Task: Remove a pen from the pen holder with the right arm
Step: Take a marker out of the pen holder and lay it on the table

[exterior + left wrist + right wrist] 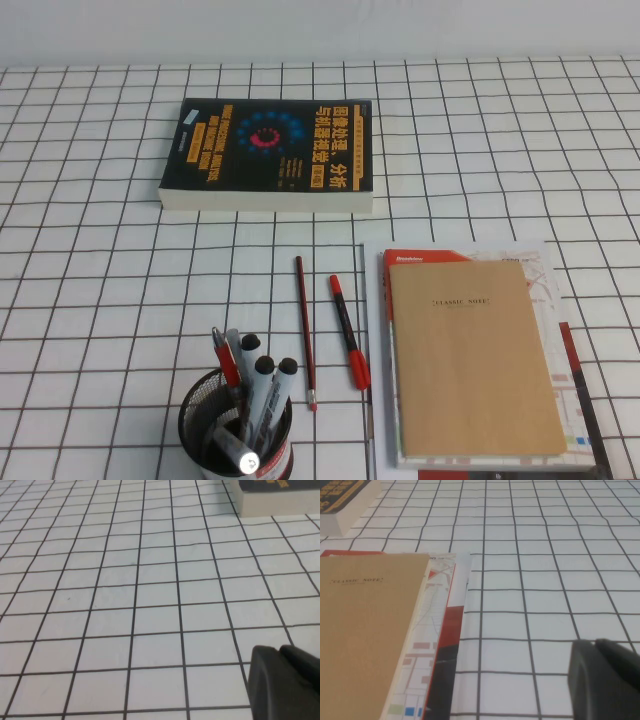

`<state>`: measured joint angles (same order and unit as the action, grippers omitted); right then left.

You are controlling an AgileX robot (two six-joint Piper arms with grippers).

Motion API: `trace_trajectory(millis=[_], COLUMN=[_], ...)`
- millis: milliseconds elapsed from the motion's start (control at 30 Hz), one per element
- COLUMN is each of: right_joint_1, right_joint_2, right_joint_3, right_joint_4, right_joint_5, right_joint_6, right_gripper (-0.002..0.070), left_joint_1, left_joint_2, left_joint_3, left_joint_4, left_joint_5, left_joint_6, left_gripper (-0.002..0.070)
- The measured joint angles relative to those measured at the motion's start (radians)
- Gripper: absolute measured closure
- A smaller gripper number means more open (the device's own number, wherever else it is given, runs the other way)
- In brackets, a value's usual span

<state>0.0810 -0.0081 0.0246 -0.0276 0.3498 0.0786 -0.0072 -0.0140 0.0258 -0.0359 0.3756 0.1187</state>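
A black mesh pen holder (196, 428) stands at the table's near edge, left of centre, with several markers (264, 378) and a red pen (226, 358) upright in it. On the cloth just right of it lie a dark red pencil (305, 330) and a red pen (350, 332). Neither arm shows in the high view. My right gripper (595, 643) hangs shut and empty over the checked cloth, right of the tan notebook (365, 630). My left gripper (278, 650) is shut too, over bare cloth, holding nothing.
A dark book (270, 152) lies at the back centre; its corner shows in the left wrist view (280, 495). The tan notebook (470, 355) rests on a stack of printed booklets (566, 345) at the right front. A white checked cloth (100, 260) covers the table.
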Motion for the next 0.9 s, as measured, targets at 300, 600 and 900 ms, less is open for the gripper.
trace_trajectory(millis=[300,600,900], right_joint_1=[0.0,0.0,0.0], right_joint_2=[0.0,0.0,0.0], right_joint_3=[0.0,0.0,0.0], right_joint_4=[0.002,0.002,0.092], right_joint_5=[-0.002,-0.002,-0.04], right_joint_6=[0.0,0.0,0.0], right_gripper=[0.0692,0.0692,0.0692], left_joint_1=[0.0,0.0,0.0], left_joint_2=[0.0,0.0,0.0], left_joint_3=[0.0,0.0,0.0], left_joint_4=[0.0,0.0,0.0], left_joint_5=[0.0,0.0,0.0], left_joint_6=[0.0,0.0,0.0], left_gripper=[0.0679,0.0679,0.0679])
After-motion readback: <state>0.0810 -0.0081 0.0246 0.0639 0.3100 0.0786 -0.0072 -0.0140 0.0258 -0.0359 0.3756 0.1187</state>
